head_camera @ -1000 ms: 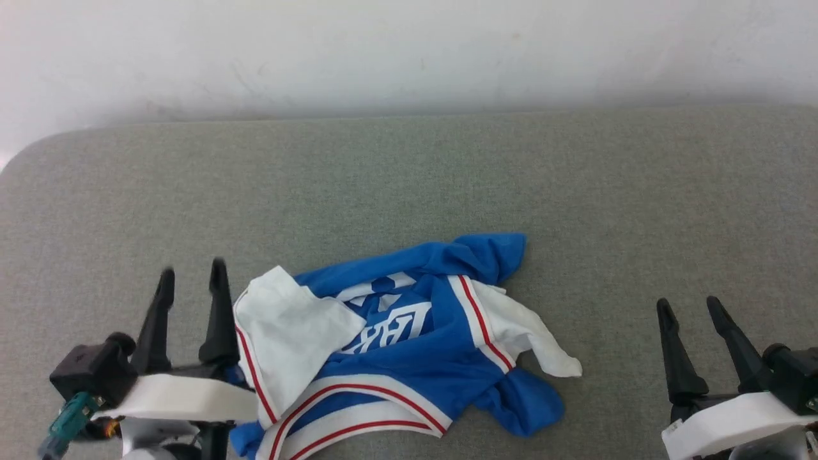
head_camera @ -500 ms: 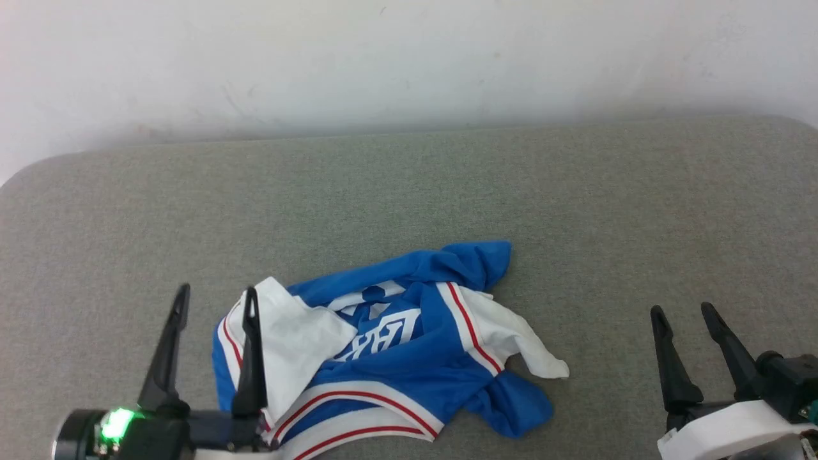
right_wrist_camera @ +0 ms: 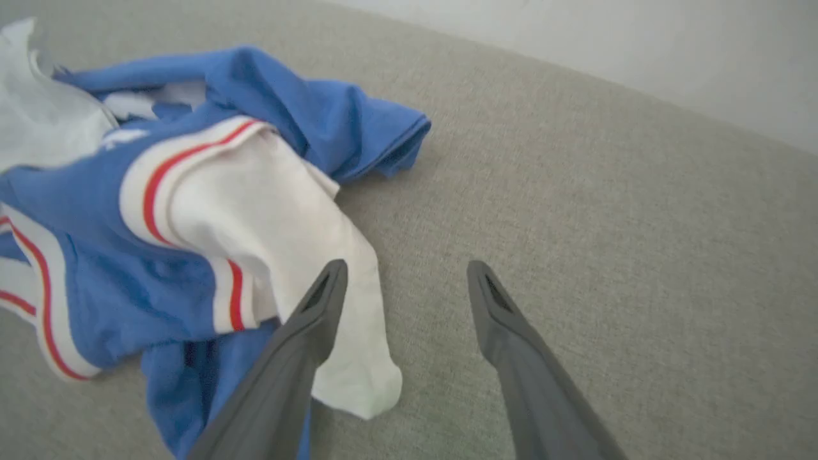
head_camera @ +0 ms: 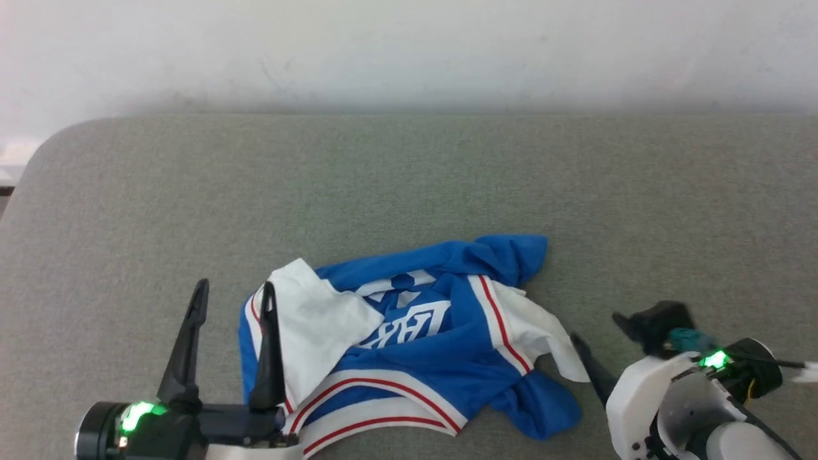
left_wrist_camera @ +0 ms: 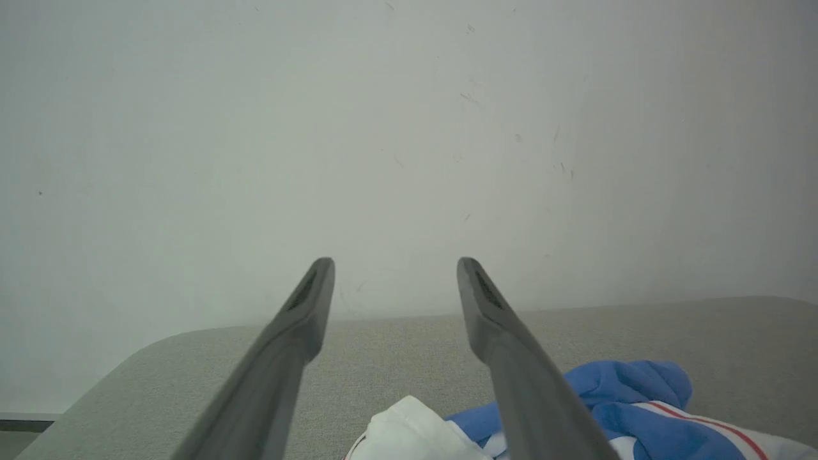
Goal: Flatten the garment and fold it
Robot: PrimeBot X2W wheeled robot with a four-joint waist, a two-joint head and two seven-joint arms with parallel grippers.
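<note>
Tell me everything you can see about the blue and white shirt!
The shirt is soft-looking royal blue jersey cloth with white sleeves, red-and-white striped trim and white letters, partly hidden by folds. It lies crumpled in a bunched heap, not flat, on the grey fabric surface. The open left gripper stands at its left edge and the open right gripper by one white sleeve tip; neither holds it.
</note>
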